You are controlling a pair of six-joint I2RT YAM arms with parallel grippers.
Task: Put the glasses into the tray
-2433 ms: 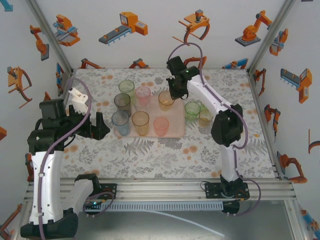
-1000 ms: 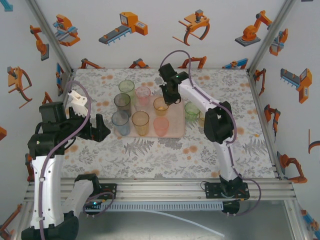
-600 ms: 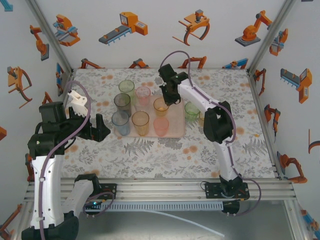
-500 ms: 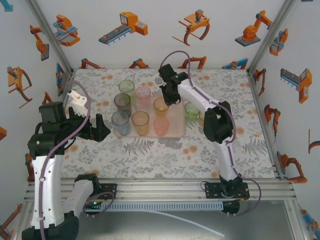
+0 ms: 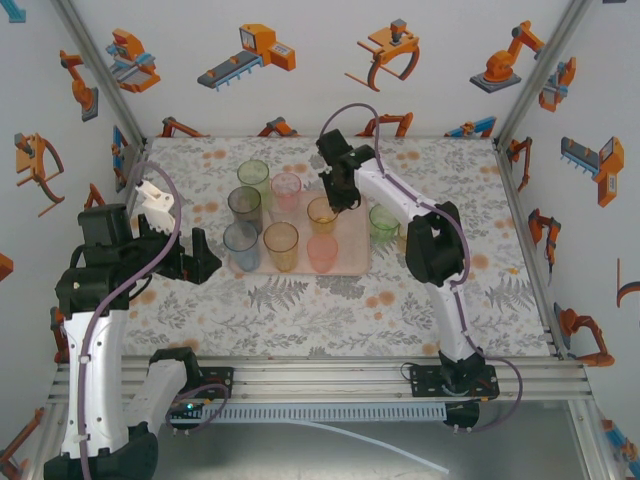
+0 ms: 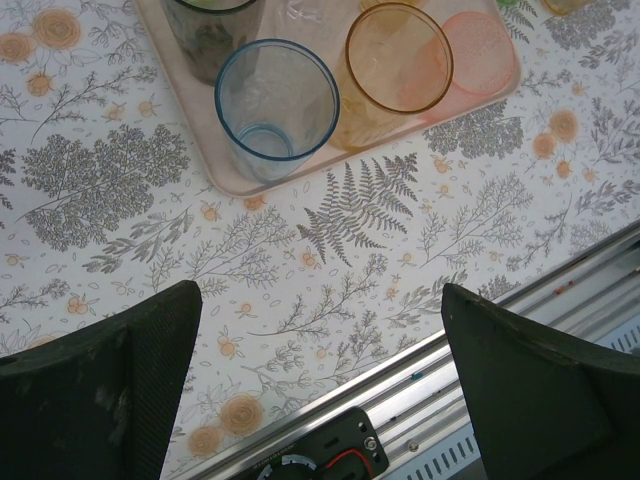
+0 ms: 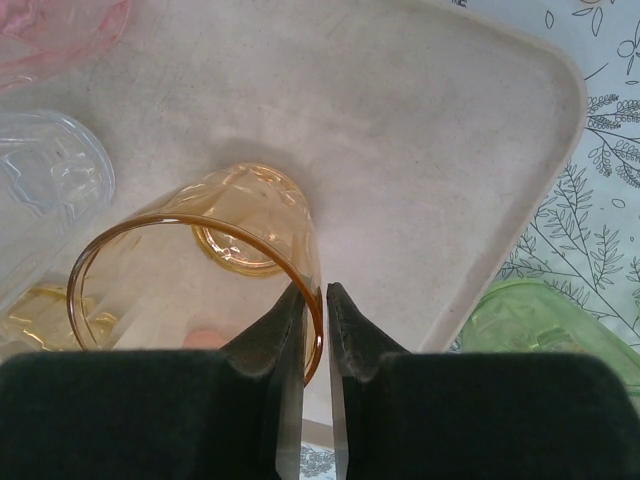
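Note:
The pale pink tray (image 5: 352,258) holds several glasses: grey (image 5: 245,203), blue (image 5: 240,240), orange (image 5: 281,240), pink (image 5: 286,187) and others. An amber glass (image 5: 321,212) stands upright on the tray (image 7: 430,150). My right gripper (image 5: 335,195) is at its right rim. In the right wrist view the jaws straddle the wall of the amber glass (image 7: 200,260). The right gripper (image 7: 316,295) is slightly open, with a thin gap between the rim and the outer finger. My left gripper (image 5: 198,257) is wide open, left of the tray, over the table. It holds nothing (image 6: 320,390).
A green glass (image 5: 384,220) stands on the floral table just right of the tray, also visible as the green glass (image 7: 540,320). Blue (image 6: 278,105), orange and pink glasses fill the tray's near row. The metal rail (image 6: 480,350) runs along the near edge.
The right arm carried the amber glass left and set it on the tray. In the last second its jaws have parted a little at the rim. The left arm has stayed still.

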